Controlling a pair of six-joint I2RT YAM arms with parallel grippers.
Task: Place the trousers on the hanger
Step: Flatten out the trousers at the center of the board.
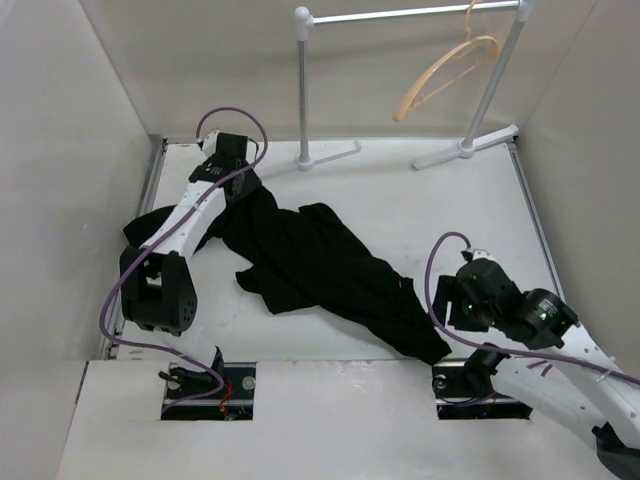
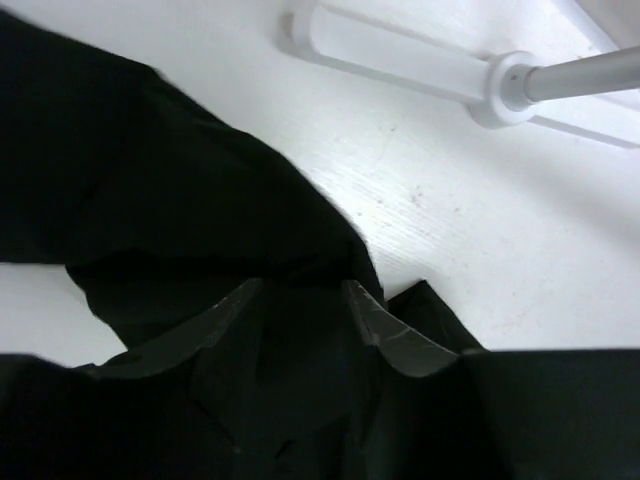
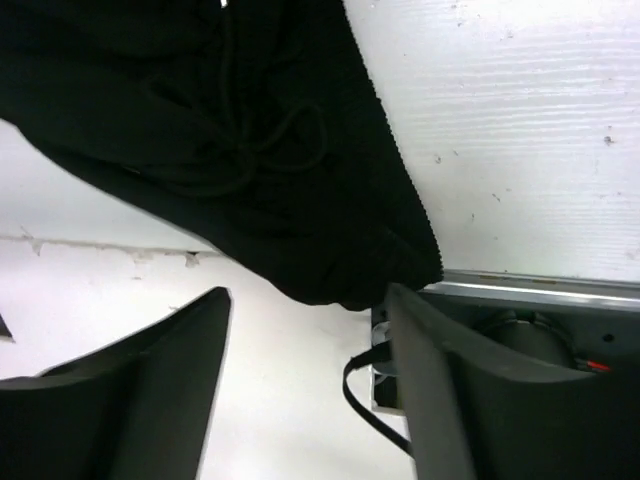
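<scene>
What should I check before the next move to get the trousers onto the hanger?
1. Is the hanger on the rail? Ok, it hangs near the right post.
2. Are the trousers fully on the table? Ok, though crumpled.
3. Is the right gripper ready? Ok, open with nothing between its fingers.
4. Is the drawstring end in front of the right gripper? Ok.
5. Is the left gripper free of cloth? Cannot tell: the jaws are apart, but black fabric fills the gap.
6. Are the trousers on the hanger? Not ok, not yet done.
</scene>
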